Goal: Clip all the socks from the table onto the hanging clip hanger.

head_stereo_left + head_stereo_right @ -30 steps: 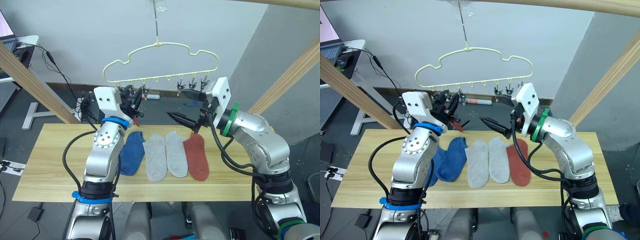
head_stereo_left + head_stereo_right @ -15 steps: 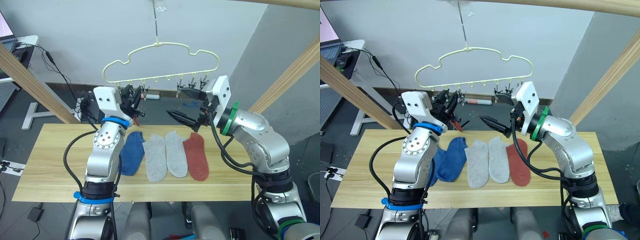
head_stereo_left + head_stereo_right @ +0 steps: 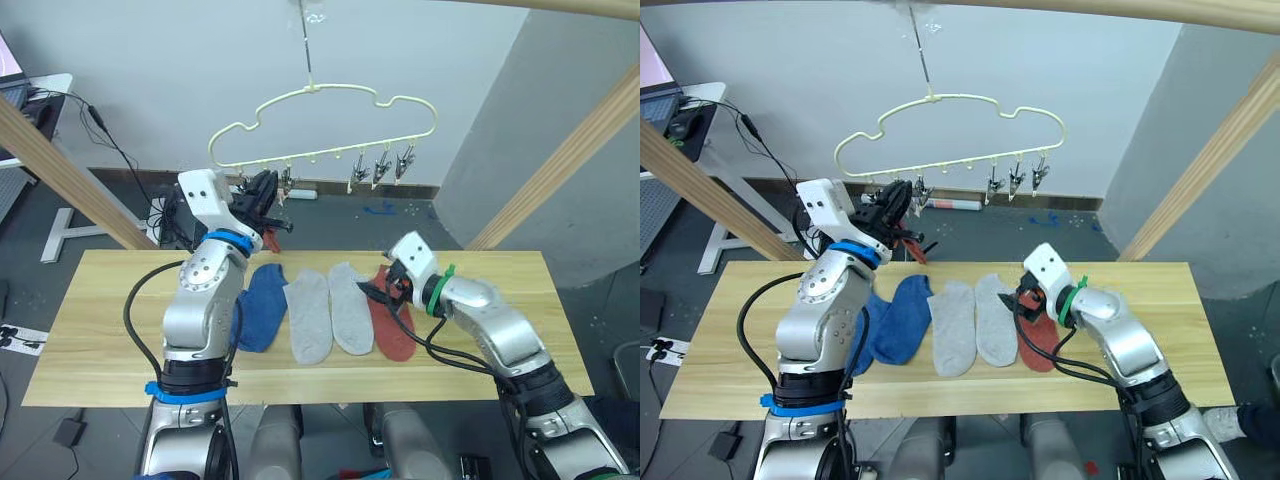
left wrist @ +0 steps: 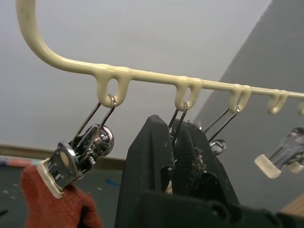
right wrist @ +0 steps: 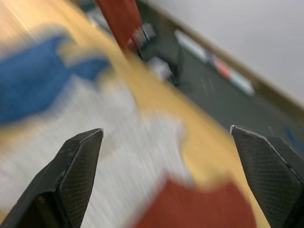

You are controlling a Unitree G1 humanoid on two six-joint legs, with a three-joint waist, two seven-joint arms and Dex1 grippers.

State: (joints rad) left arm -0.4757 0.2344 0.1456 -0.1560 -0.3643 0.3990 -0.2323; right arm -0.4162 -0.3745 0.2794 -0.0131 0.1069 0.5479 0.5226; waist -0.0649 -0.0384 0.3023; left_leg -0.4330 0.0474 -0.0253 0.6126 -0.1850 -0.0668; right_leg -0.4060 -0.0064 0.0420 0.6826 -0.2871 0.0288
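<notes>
Table (image 3: 90, 330) carries a row of socks: two blue socks (image 3: 262, 307), two grey socks (image 3: 308, 316), rust sock (image 3: 389, 318). Hanger (image 3: 322, 130) dangles above its far edge, another rust sock (image 4: 53, 206) pinned in its end clip (image 4: 78, 154). Right gripper (image 5: 166, 142) hovers low over the table's rust sock, fingers spread wide, holding nothing. Left gripper (image 3: 266, 190) is up at the hanger, fingers (image 4: 147, 166) pressed together around the second clip.
</notes>
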